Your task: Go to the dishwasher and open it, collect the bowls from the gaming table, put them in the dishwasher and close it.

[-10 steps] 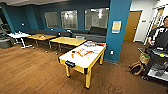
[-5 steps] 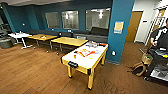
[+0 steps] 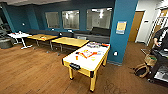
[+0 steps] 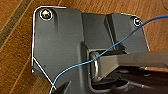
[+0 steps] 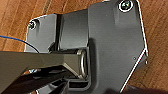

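The gaming table [image 3: 83, 71] stands in the middle of the head view, on yellow legs, with a white top bearing orange-red markings and a dark slot [image 3: 75, 66] in its near end. Small colourful objects [image 3: 94, 45] lie at its far end, too blurred to tell whether they are bowls. The dishwasher is out of view. Both wrist views look down on brown wood flooring past the robot's dark plates. A thin blue cable [image 4: 82, 63] crosses the left wrist view.
A blue pillar [image 3: 121, 32] rises just right of the gaming table. Wooden tables [image 3: 70, 41] and a white table [image 3: 18, 35] stand at the back left, before a dark sofa [image 3: 93, 35]. At the right edge a person [image 3: 160, 37] stands by a dark cart [image 3: 160, 68]; a bag [image 3: 141, 70] lies on the floor.
The whole head picture has slid a little to the right, so the camera has turned slightly left. The gaming table and other things keep their places in the room.
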{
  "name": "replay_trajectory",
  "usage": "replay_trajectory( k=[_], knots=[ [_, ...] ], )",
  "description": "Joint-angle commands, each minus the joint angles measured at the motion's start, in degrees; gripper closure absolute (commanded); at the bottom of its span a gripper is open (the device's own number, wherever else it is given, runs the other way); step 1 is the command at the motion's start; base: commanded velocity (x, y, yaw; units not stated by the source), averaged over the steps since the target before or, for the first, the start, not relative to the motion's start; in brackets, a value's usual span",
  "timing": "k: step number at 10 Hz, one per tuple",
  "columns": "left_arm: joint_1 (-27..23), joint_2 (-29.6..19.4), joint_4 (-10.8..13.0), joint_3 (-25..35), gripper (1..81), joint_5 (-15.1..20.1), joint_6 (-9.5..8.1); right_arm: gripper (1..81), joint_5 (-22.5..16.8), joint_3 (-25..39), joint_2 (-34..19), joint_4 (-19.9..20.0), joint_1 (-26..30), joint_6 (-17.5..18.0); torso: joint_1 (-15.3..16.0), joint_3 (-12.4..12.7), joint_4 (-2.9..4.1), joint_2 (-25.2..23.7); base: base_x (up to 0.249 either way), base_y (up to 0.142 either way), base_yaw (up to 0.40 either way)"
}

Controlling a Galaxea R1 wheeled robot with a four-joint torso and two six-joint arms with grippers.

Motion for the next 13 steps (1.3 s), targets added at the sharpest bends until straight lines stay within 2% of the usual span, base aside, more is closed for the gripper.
replay_trajectory(
  k=[1,13],
  knots=[
    [-1.95,-0.15,-0.11,0.26,1.0,2.97,-0.03,1.0,-2.81,0.11,0.17,-0.21,2.34,-0.29,0.00,0.00,0.00,0.00,0.122,0.091,0.000],
    [-1.95,-0.15,-0.11,0.18,1.0,2.97,-0.03,1.0,-2.81,0.11,0.17,-0.21,2.61,-0.29,0.02,0.00,0.00,0.00,0.122,0.091,0.000]
  ],
)
